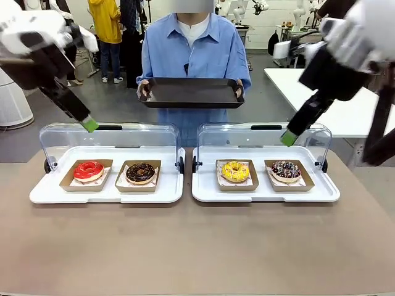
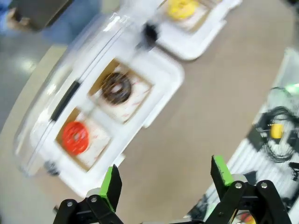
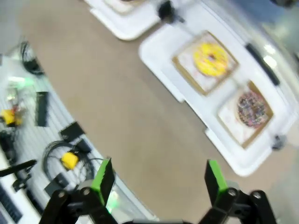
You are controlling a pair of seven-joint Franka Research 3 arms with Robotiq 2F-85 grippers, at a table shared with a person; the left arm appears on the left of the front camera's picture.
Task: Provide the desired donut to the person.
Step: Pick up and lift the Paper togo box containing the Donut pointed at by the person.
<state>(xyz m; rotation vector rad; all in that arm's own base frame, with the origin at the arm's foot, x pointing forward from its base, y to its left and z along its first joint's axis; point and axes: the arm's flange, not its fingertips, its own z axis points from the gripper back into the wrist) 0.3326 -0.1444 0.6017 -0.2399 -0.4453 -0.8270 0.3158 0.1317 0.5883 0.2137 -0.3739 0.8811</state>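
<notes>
Four donuts lie in cardboard trays on two white trays: a red donut (image 1: 88, 170) (image 2: 75, 137), a chocolate donut (image 1: 141, 172) (image 2: 116, 88), a yellow donut (image 1: 235, 171) (image 3: 211, 59) and a sprinkled chocolate donut (image 1: 286, 170) (image 3: 252, 108). The person (image 1: 194, 49) in a light blue shirt stands at the far side, both hands holding an empty black tray (image 1: 190, 92). My left gripper (image 2: 164, 179) hovers open high above the table's left, with one green pad (image 1: 90, 124) showing in the front view. My right gripper (image 3: 159, 179) hangs open high on the right, its green pad (image 1: 287, 137) above the right tray.
Each white tray (image 1: 108, 192) (image 1: 265, 194) has a clear lid (image 1: 102, 137) (image 1: 265, 137) standing open at its back. Bare brown tabletop (image 1: 197, 246) lies in front of the trays. Cables and small parts lie beyond the table's near edge (image 3: 60, 158). A white table (image 1: 321, 92) stands far right.
</notes>
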